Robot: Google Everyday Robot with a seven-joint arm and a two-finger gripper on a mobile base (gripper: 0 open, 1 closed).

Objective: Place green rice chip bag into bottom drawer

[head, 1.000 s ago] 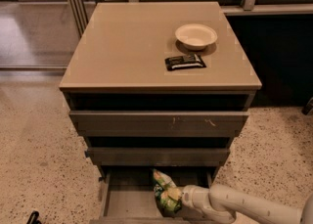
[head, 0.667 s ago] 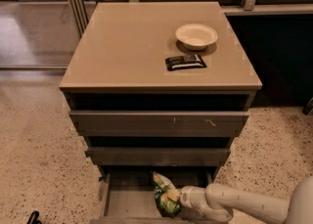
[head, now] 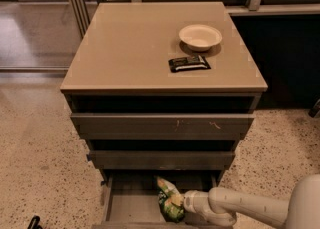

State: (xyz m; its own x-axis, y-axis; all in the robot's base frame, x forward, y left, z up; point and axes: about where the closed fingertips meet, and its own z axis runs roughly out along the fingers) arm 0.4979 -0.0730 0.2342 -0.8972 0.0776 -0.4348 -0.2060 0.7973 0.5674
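The green rice chip bag (head: 170, 200) stands tilted inside the open bottom drawer (head: 131, 207), right of its middle, with its yellowish end pointing up and back. My gripper (head: 183, 203) reaches in from the lower right on a white arm (head: 240, 209). Its tip is right against the bag's right side, low over the drawer floor. The gripper's tip shows in front of the bag.
The two upper drawers (head: 162, 123) are pulled out slightly, with flat grey fronts overhanging the bottom one. On the cabinet top (head: 125, 48) sit a white bowl (head: 200, 36) and a small black wrapped bar (head: 189, 63). Speckled floor lies on both sides.
The bag and the gripper tip have stayed almost in place in the drawer. The arm's rear part has come further into view at the lower right.
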